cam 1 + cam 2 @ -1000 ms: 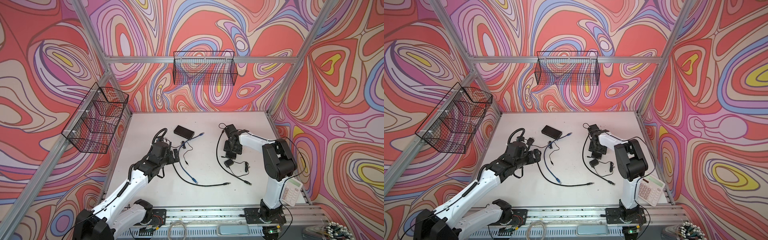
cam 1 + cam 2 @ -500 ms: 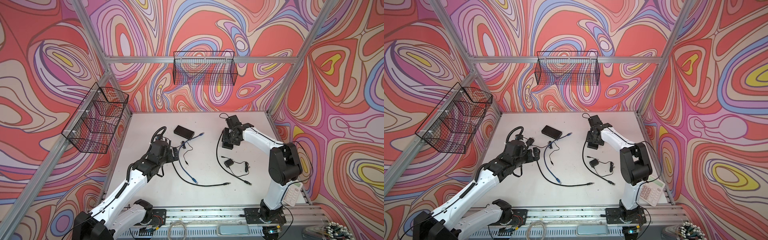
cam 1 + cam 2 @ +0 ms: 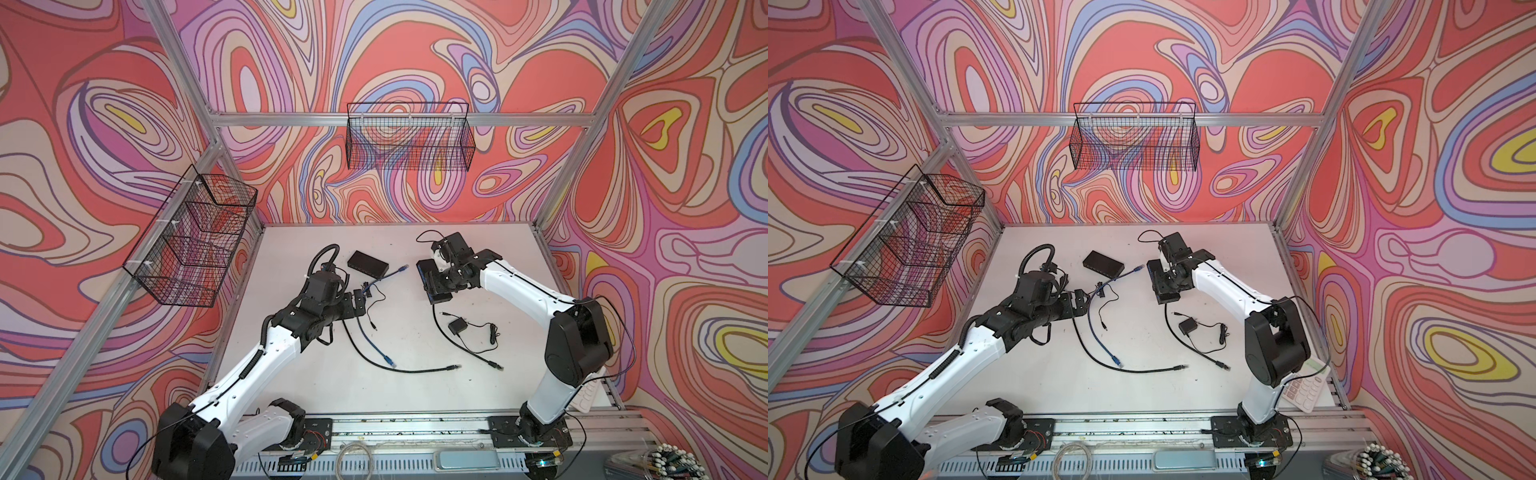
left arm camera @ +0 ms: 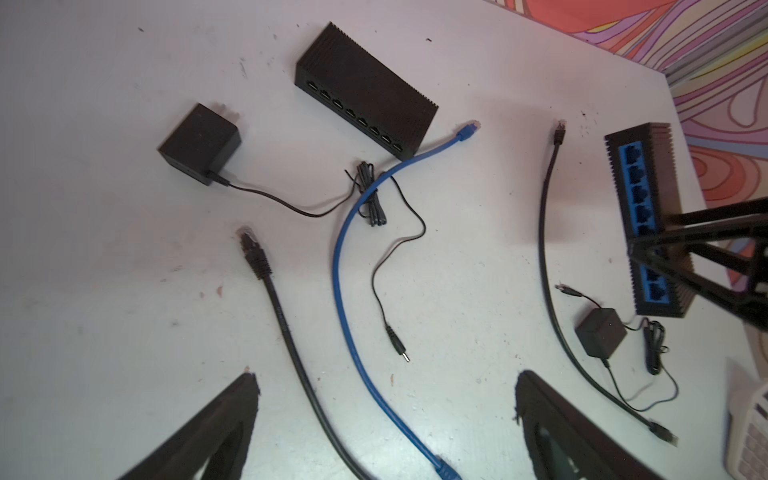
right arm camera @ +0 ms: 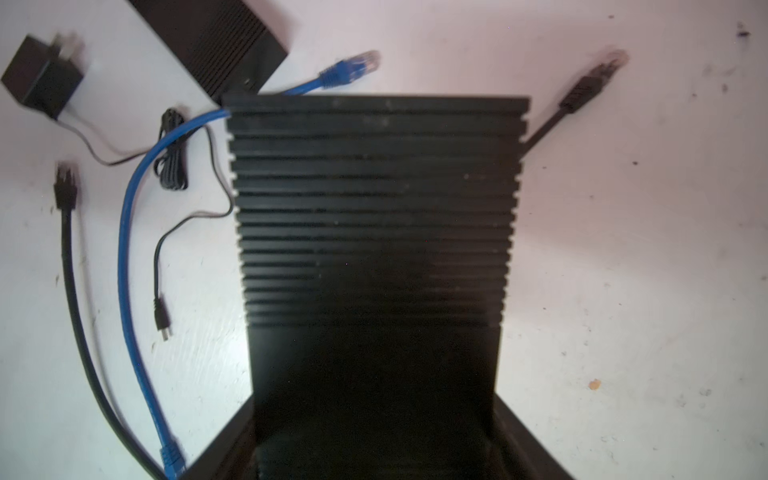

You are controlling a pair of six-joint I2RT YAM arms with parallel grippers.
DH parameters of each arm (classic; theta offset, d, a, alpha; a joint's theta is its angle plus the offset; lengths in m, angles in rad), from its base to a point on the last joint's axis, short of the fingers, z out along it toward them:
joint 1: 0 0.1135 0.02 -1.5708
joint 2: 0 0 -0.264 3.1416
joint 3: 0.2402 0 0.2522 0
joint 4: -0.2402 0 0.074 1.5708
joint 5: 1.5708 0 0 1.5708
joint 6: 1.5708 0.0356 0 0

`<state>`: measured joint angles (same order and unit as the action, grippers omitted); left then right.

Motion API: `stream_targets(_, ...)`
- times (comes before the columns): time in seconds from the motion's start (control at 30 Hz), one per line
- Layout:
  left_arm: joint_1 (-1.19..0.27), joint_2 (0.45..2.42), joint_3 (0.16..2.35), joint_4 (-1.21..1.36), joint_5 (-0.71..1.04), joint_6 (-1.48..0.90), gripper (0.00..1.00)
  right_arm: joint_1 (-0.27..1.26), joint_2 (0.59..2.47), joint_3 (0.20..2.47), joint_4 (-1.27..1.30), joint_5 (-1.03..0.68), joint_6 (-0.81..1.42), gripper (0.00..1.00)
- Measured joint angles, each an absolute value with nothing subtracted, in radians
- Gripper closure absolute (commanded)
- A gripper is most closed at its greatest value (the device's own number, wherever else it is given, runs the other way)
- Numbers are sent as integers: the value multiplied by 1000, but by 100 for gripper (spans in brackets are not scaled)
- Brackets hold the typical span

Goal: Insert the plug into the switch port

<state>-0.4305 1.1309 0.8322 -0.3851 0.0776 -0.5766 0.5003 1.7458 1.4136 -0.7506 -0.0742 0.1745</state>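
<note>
Black and ribbed, the switch [image 5: 374, 199] sat pinched in the right hand [image 3: 437, 286], held over the counter [image 3: 415, 407]. Since a second before, it had slid a little toward the middle while the arm stretched out. The left hand [image 4: 384, 376], spread wide, had hardly moved above a black cable [image 4: 284, 320] and the blue cable [image 4: 337, 270]. The blue plug [image 4: 467, 131] lay on the counter beside a second switch [image 4: 365, 91]. From the left wrist, a finger [image 4: 665, 243] crossed the ports [image 4: 633, 178]; from the right wrist they were hidden altogether.
</note>
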Motion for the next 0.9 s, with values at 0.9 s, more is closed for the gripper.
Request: stream_targets(0.9,-432,1261,753,52,373,-855,6,751,1719,1412,-584,-194,171,67)
